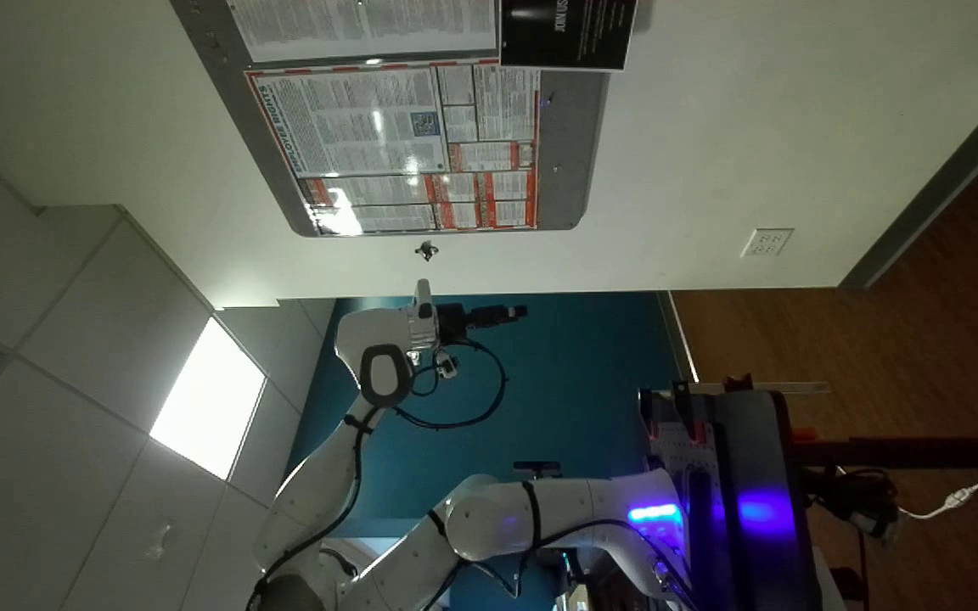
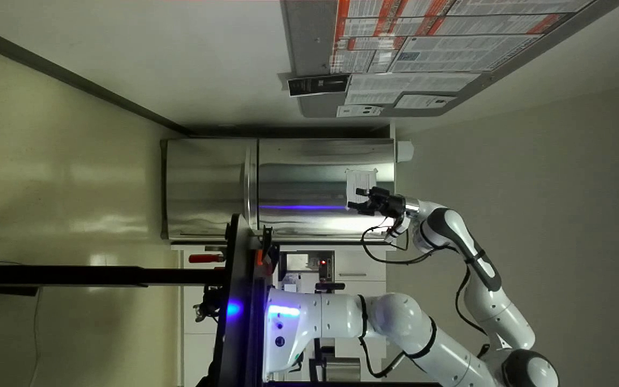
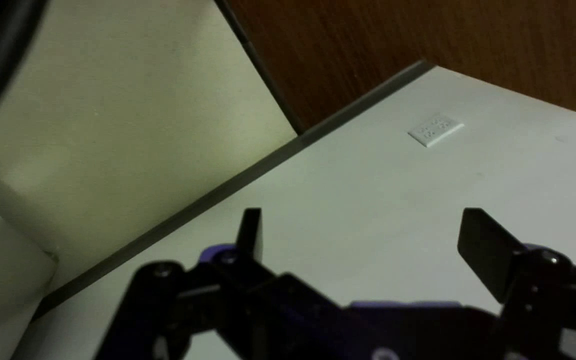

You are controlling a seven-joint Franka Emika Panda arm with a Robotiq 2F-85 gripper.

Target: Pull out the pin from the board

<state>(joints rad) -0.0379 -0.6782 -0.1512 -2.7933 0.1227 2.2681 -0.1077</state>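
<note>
The board (image 1: 570,161) is a grey panel on the wall, covered with printed sheets with orange borders. It also shows in an exterior view (image 2: 312,37), cut by the picture edge. A tiny blue pin (image 1: 547,100) sits on its bare grey strip; a small light dot, perhaps a pin (image 2: 317,40), shows there too. Both exterior pictures stand sideways. My gripper (image 1: 523,311) points toward the floor, apart from the board; it shows also in an exterior view (image 2: 356,199). In the wrist view my gripper (image 3: 360,225) is open and empty, with bare wall behind it; the board is out of view.
A black flyer box (image 1: 570,34) is fixed to the board, also seen in an exterior view (image 2: 317,85). A small metal fixture (image 1: 426,250) is on the wall beside the board. A wall outlet (image 3: 435,129) and a steel fridge (image 2: 207,188) are in view.
</note>
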